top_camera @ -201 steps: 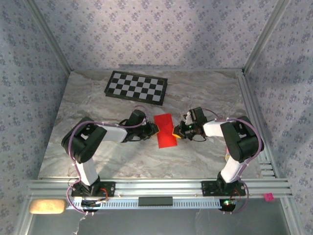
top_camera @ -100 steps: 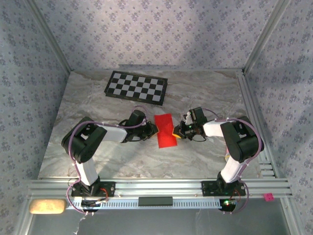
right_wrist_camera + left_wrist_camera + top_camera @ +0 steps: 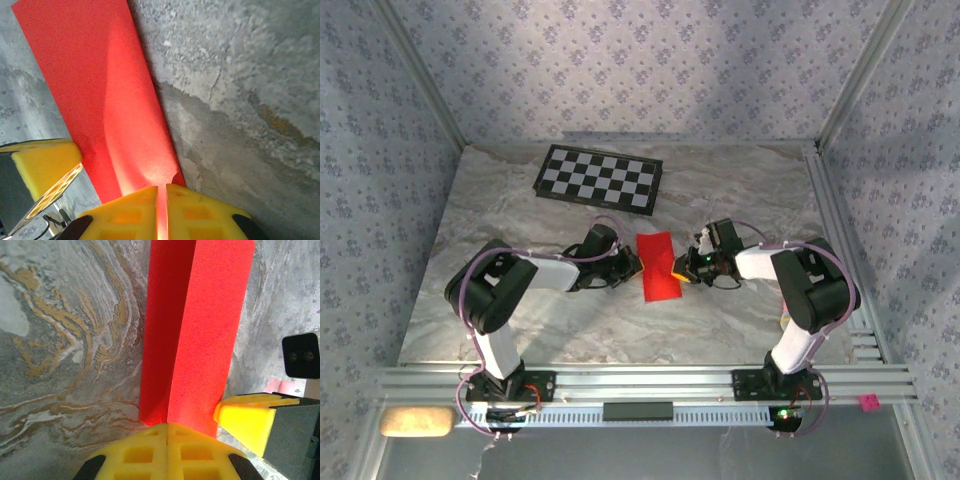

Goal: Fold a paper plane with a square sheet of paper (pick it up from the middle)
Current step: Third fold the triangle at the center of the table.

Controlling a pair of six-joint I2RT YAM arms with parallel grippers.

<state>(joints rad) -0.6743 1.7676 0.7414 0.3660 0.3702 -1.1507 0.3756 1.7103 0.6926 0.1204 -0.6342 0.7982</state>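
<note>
The square sheet of paper (image 3: 657, 265) sits at the middle of the table (image 3: 520, 310), between the two arms, and reads from above as a narrow red oblong rather than a full square; in the left wrist view it shows as two long panels, one shaded and one bright, meeting along a straight lengthwise ridge, so it looks bent or folded along its centre line; whether that crease is pressed flat or only tented I cannot tell. The left gripper (image 3: 167, 432) has its yellow pads brought together on the near edge of the sheet, right at the ridge, with the red running in between them; the right gripper (image 3: 161, 192) is slightly open at the opposite long edge, a thin line of red showing between its pads. Each gripper's yellow finger shows at the edge of the other's wrist view, just beside the sheet, so the two grippers lie close together. By my reading the pick-up and the first lengthwise fold are done or nearly so; what remains is most of the job, as the corners are square, with no diagonal nose folds, no point and no wings. The checkerboard (image 3: 599, 178) lies well apart toward the far side of the table.
</note>
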